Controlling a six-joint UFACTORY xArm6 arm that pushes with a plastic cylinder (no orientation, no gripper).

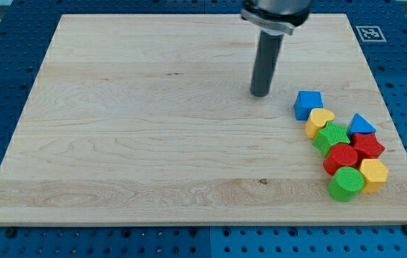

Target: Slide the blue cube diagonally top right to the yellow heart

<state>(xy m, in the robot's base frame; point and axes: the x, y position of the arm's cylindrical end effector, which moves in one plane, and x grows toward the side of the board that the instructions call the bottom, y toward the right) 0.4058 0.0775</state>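
Observation:
The blue cube (307,104) sits at the view's right on the wooden board, touching the upper left of the yellow heart (320,121). My tip (260,94) rests on the board to the left of the blue cube and slightly above it, apart from it by a small gap. The rod stands upright and comes down from the view's top.
Below the yellow heart lies a tight cluster: a green block (332,135), a red block (342,157), a green cylinder (345,184), a yellow block (373,174), a red block (367,146) and a blue triangular block (361,124). The board's right edge (390,122) is close.

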